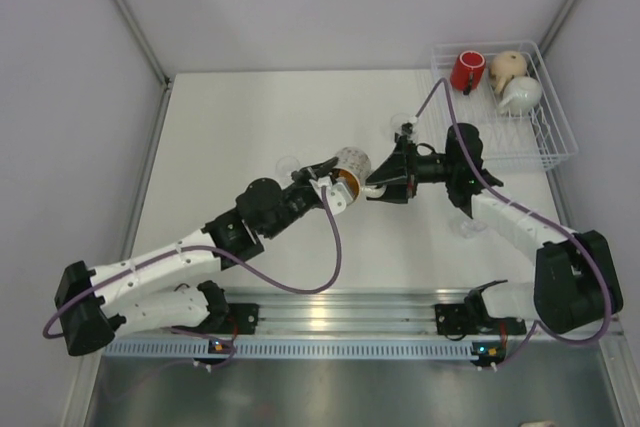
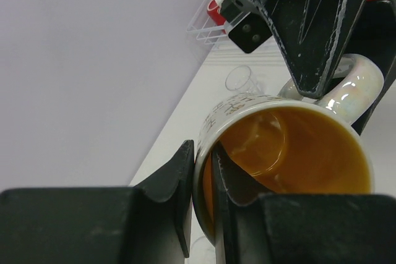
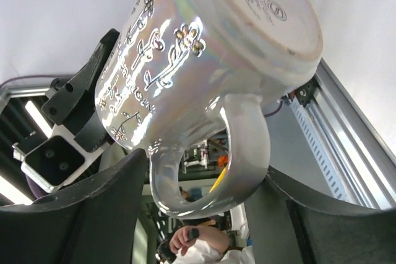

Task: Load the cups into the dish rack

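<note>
White table (image 1: 250, 127); mug (image 2: 291, 146) in left gripper (image 2: 203, 150)

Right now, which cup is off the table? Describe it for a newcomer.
Above the middle of the table, where the left claw meets the right claw, hangs one mug, its rim pinched by the left. Alone here it is pearly white outside, orange inside.

One dish rack (image 1: 556, 137), upper right. Inside, three: red cup (image 1: 466, 70), beige mug (image 1: 508, 65), white mug (image 1: 522, 95). One speckled mug (image 1: 352, 161), centre. Clear tumblers (image 1: 400, 121): three, faint. Two arms (image 1: 160, 265).
</note>
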### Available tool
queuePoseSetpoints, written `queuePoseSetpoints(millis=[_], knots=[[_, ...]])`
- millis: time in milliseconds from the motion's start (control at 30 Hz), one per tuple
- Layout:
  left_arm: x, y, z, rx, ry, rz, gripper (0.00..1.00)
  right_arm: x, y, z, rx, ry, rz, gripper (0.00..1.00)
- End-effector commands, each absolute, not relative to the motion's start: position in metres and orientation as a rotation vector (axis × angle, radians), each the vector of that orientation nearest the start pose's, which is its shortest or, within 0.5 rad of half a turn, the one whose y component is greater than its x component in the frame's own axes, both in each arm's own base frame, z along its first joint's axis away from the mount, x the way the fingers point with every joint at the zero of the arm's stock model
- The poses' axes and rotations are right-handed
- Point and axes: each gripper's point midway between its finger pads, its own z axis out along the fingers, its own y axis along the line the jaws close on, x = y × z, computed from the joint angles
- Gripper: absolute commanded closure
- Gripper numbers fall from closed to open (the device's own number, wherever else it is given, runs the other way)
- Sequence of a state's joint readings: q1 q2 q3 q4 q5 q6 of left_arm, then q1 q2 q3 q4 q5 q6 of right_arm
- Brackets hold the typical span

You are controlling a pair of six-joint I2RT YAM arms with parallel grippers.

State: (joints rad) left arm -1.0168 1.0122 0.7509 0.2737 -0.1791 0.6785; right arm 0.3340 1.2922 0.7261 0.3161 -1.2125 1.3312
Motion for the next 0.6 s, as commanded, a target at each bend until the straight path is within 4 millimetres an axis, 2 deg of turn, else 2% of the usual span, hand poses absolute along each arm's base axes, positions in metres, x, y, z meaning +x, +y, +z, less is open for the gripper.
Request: queuePoseSetpoints(millis=[0, 100, 133, 200, 233, 300, 333, 367, 400, 567], knots=[[0.22, -0.286, 0.406, 0.874, 0.825, -0.233, 1.0, 0.196, 0.266, 0.273, -0.116, 2.213, 2.193, 0.39], [0.215, -0.289, 0.408, 0.908, 0.786, -0.202, 1.0, 0.19, 0.265, 0.281, -0.05, 2.208, 2.291, 0.49], [0.215, -0.289, 0.408, 0.909, 0.786, -0.192, 1.0, 0.186, 0.264, 0.291, -0.135, 2.125, 2.304, 0.55], [0.214, -0.292, 0.407, 0.927, 0.773, -0.179, 1.0, 0.183, 0.264, 0.292, -0.059, 2.141, 2.37, 0.59], [0.214, -0.293, 0.404, 0.939, 0.768, -0.177, 1.0, 0.179, 0.262, 0.298, -0.124, 2.083, 2.377, 0.64], [0.214, -0.297, 0.4, 0.957, 0.765, -0.166, 1.0, 0.175, 0.263, 0.302, -0.111, 2.076, 2.433, 0.77], [0.215, -0.297, 0.398, 0.969, 0.762, -0.146, 1.0, 0.173, 0.263, 0.307, -0.12, 2.049, 2.454, 0.91], [0.217, -0.299, 0.392, 0.979, 0.771, -0.132, 1.0, 0.165, 0.259, 0.32, -0.181, 1.98, 2.493, 0.97], [0.218, -0.299, 0.39, 0.989, 0.768, -0.113, 1.0, 0.165, 0.259, 0.321, -0.185, 1.958, 2.524, 1.0], [0.224, -0.299, 0.379, 1.002, 0.794, -0.084, 1.0, 0.161, 0.262, 0.327, -0.245, 1.926, 2.546, 1.0]])
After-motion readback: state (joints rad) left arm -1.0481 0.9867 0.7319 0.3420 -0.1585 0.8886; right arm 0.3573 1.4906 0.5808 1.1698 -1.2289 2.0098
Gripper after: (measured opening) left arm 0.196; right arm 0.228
